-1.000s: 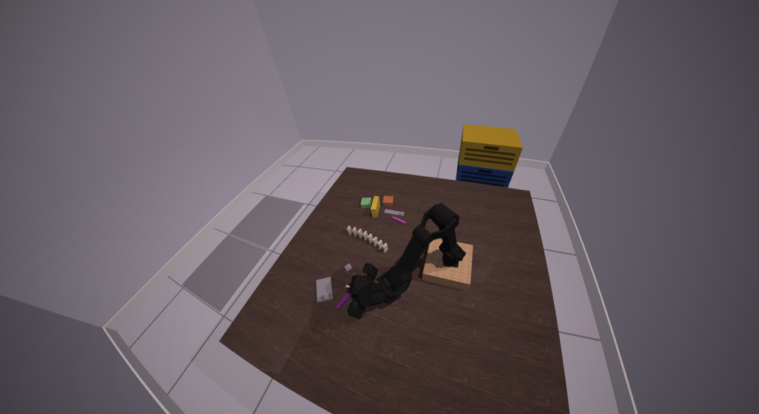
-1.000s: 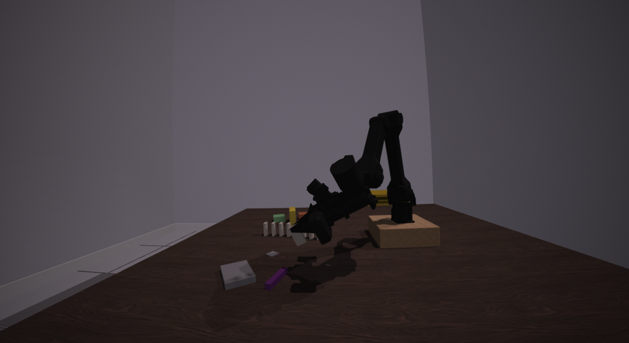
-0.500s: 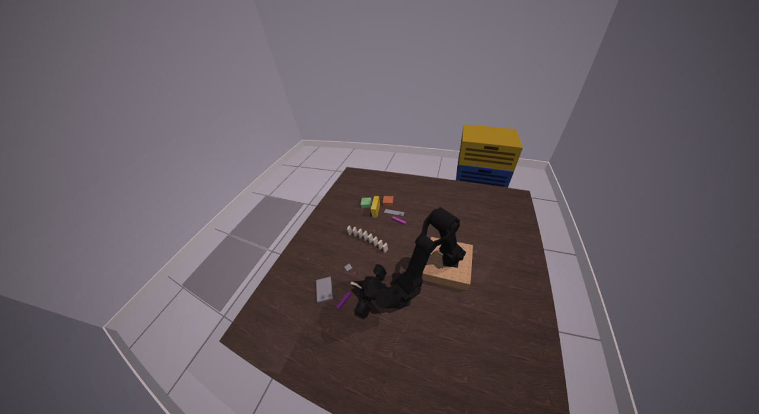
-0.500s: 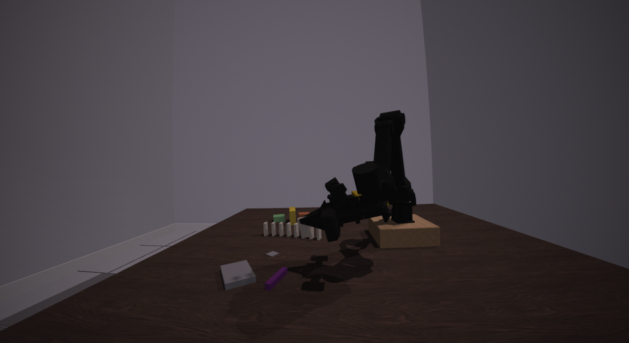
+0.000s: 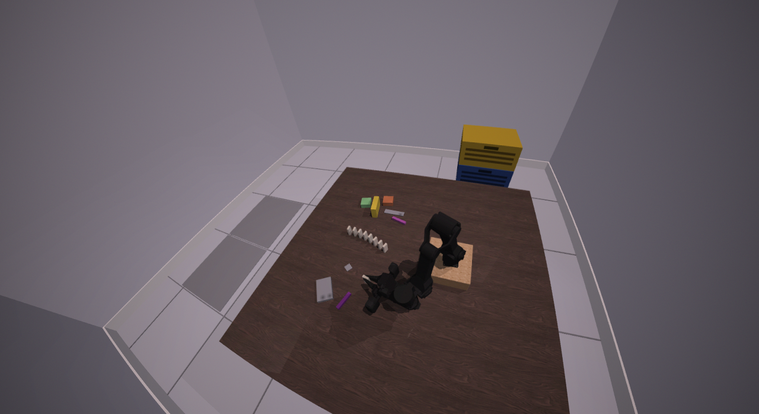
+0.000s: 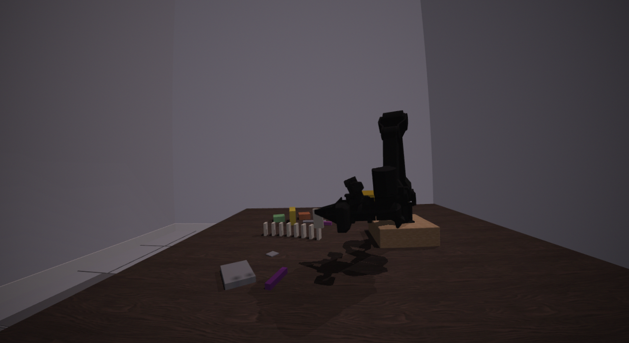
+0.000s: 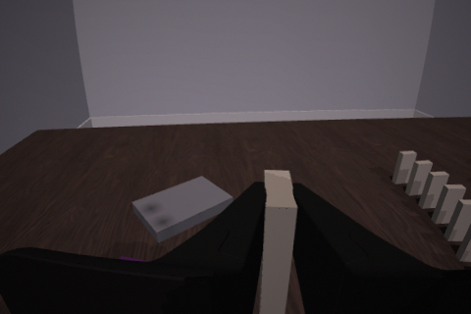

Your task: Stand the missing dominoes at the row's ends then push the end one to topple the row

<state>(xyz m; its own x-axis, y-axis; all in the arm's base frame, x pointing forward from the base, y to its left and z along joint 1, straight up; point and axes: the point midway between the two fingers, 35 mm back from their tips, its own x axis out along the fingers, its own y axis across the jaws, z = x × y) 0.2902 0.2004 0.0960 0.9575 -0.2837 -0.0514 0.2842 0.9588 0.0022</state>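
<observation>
My gripper (image 5: 366, 277) (image 6: 317, 212) (image 7: 276, 193) is shut on a cream domino (image 5: 367, 278) (image 6: 318, 220) (image 7: 280, 240). The domino is roughly upright and raised above the table, with its lower part hidden in the wrist view. A row of several standing cream dominoes (image 5: 370, 238) (image 6: 288, 229) (image 7: 435, 190) is evenly spaced and slants across the table in the top view. The held domino is apart from the row, on the near side of its right-hand end. In the exterior view it only overlaps that end. In the wrist view the row is at the right.
A grey box (image 5: 324, 289) (image 6: 238, 274) (image 7: 183, 206), a purple bar (image 5: 344, 300) (image 6: 276, 278) and a small pale tile (image 5: 348, 266) (image 6: 272, 253) lie near the gripper. Green (image 5: 365, 203), yellow (image 5: 375, 206) and orange blocks (image 5: 388, 200) are beyond the row. The arm stands on a wooden block (image 5: 462, 276) (image 6: 409, 240).
</observation>
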